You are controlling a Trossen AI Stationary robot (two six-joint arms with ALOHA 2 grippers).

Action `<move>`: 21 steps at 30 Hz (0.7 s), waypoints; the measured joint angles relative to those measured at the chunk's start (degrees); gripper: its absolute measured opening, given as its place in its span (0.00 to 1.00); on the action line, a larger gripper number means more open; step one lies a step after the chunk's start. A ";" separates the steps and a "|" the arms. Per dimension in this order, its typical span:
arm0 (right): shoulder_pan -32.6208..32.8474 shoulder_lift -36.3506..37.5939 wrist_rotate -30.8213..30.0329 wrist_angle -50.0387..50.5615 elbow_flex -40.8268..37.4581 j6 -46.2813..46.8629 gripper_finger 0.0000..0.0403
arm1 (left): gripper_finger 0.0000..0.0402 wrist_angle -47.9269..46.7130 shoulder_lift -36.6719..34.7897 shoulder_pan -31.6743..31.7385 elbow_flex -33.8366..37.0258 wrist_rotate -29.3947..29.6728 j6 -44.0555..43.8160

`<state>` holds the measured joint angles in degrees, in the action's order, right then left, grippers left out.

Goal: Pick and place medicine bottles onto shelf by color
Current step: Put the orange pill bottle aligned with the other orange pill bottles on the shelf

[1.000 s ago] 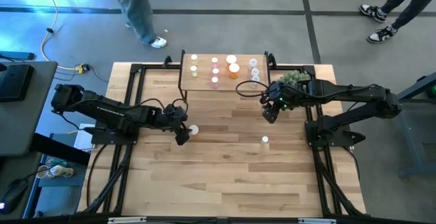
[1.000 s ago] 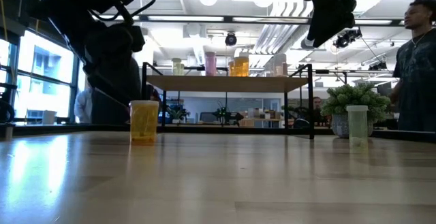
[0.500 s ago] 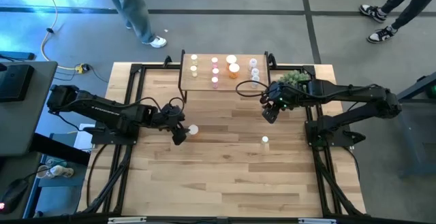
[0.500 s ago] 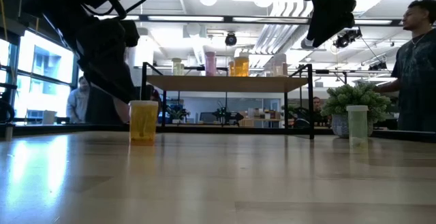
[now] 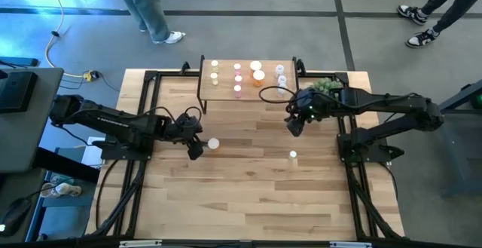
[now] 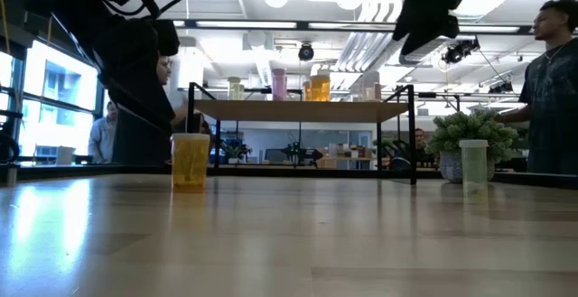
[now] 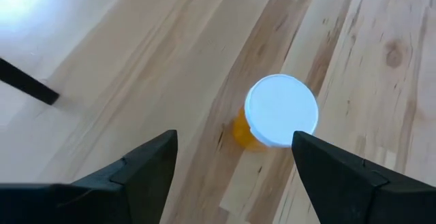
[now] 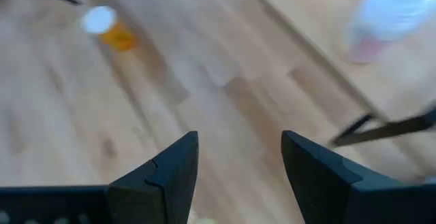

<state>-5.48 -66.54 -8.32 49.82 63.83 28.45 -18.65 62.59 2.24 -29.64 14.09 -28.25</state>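
Observation:
An orange medicine bottle [image 5: 214, 144] with a white cap [image 7: 281, 110] stands upright on the wooden table. My left gripper [image 5: 196, 151] is open just to its left, a little above the table. The bottle is beyond the fingertips, not between them. A small pale bottle [image 5: 293, 155] stands right of centre. The shelf [image 5: 226, 90] at the far edge carries several bottles in yellowish, pink, orange and clear groups. My right gripper [image 5: 293, 127] hangs open in the air near the shelf's front right corner, with nothing between its fingers [image 8: 163, 173].
A small green plant [image 5: 324, 87] sits right of the shelf, under the right arm. Black frame rails [image 5: 147, 112] run along the table's left and right sides. A person [image 6: 553, 80] stands beyond the table at the right. Bare wood lies across the near half.
My left gripper has risen a little beside the orange bottle, which stays upright in place. My right gripper has tipped slightly and stays in the air near the shelf.

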 joint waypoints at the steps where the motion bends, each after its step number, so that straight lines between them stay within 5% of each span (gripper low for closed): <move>1: 0.00 -0.21 1.60 -0.64 0.00 -0.42 0.50 | 0.70 -0.44 -0.59 0.00 -0.03 0.00 0.00; 5: 0.03 -1.74 5.78 -4.39 0.00 -4.68 0.50 | 0.70 -2.89 -3.40 0.00 -0.05 0.02 0.89; 21: 3.52 -12.71 5.56 -24.52 0.00 -16.41 0.66 | 0.70 -11.41 -11.93 0.00 -0.07 0.68 1.47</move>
<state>-1.96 -79.25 -2.77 25.29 63.83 12.04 -30.06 50.66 2.24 -29.71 14.76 -26.78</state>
